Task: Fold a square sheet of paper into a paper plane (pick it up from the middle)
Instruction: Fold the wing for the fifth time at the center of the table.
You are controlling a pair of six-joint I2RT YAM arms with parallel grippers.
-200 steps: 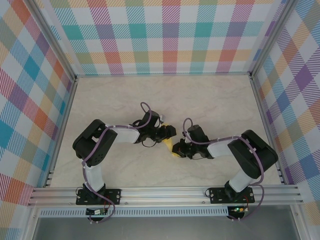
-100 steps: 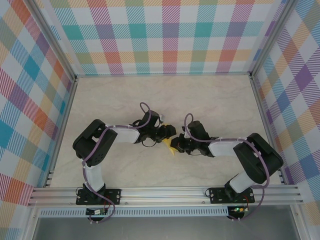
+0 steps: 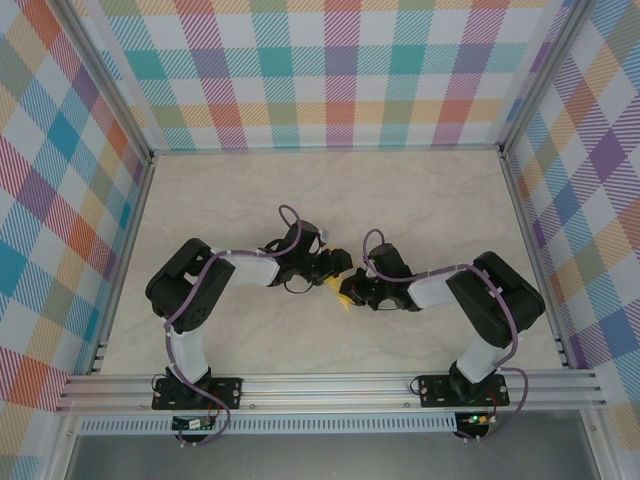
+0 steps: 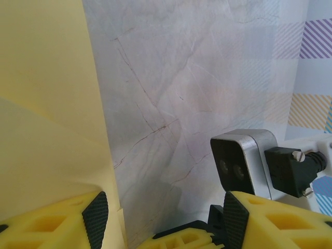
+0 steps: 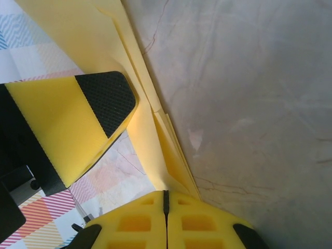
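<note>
So the yellow paper point(image 3: 343, 293) wasn't a flat square here. It was folded into a narrow layered strip, and the right wrist view showed several thin edges stacked along one long crease. From above it sat a touch toward 5 o'clock of the middle of the marble-look table point(image 3: 200, 200), right where the two arms met.

The right gripper point(image 5: 166, 199) came in from the paper's 3 o'clock. Its yellow fingers were pressed tight together with the folded end of the paper beneath their tips. The left gripper point(image 4: 163, 207) was at about 11 o'clock of the paper with its jaws apart. Bare table showed between them, and the paper lay alongside its left finger. I couldn't tell whether the two were touching. One black pad point(image 5: 109, 101) of that gripper hung over the paper in the right wrist view.

From the top camera both grippers covered most of the paper. Checked walls point(image 3: 330, 70) ran round the table at 9, 12 and 3 o'clock.
</note>
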